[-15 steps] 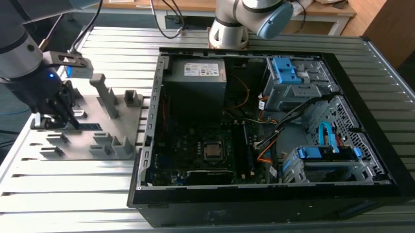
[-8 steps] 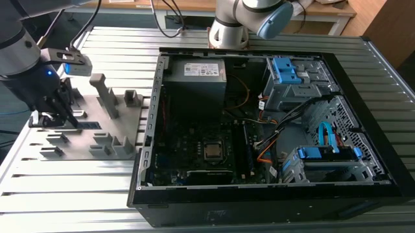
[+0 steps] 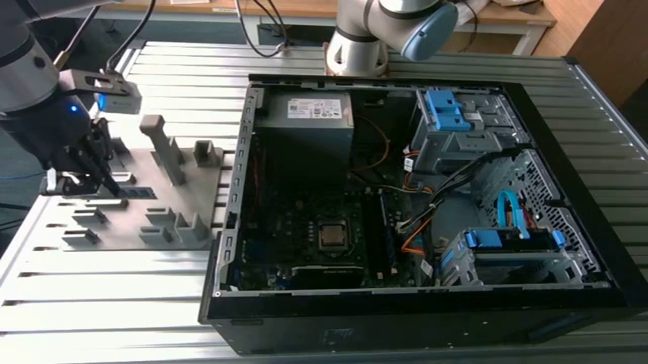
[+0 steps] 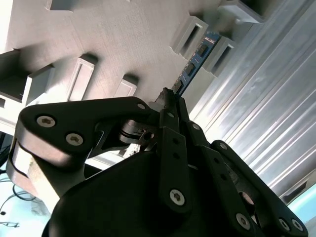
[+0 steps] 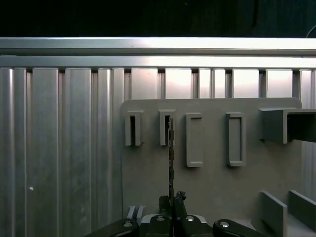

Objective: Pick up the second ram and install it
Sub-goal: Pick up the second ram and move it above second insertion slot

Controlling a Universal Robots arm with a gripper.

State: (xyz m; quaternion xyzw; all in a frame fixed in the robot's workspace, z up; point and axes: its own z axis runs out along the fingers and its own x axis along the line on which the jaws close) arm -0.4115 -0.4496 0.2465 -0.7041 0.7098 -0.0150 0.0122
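**A:** How far along is it?

**B:** Early, I'd say. The gripper point(image 3: 99, 182) is at the exterior view's left, over the grey fixture plate point(image 3: 132, 227). Its fingers are closed on one end of the second ram point(image 4: 193, 64). In both wrist views the stick runs straight out from the fingertips, and its other end is at a small slotted holder block point(image 4: 190, 34) on the plate. I can't tell whether it has lifted clear of the holder.

**A:** And the install?

**B:** All of it is left. The open computer case point(image 3: 567, 227) is well apart to the exterior view's right, and the stick is nowhere near the motherboard point(image 3: 303, 227).

**A:** Any room to move?

**B:** It's tight close by. A tall upright post point(image 3: 162, 148) and lower blocks stand just beside the gripper. The case's side wall point(image 3: 240, 174) rises between plate and board. Inside, cables point(image 3: 445, 197) crowd the right half, while the area around the processor socket point(image 3: 332, 236) looks open from above.
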